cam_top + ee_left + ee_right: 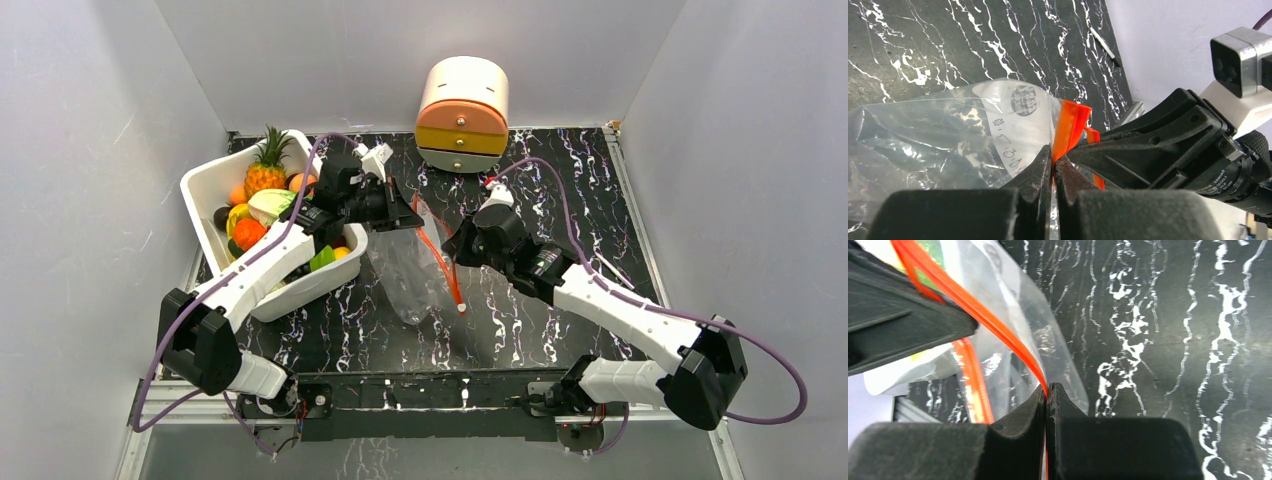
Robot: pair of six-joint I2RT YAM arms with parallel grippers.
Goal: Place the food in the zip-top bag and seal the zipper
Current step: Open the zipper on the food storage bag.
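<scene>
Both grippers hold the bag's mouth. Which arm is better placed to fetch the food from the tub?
Left. The left gripper sits right beside the white tub of food; the right gripper is on the bag's far side and can hold the zipper.

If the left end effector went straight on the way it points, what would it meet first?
The left end effector is shut on the zipper of the zip-top bag, so it would push that first. Right behind it sits the right end effector, probably next; depth is unclear.
</scene>
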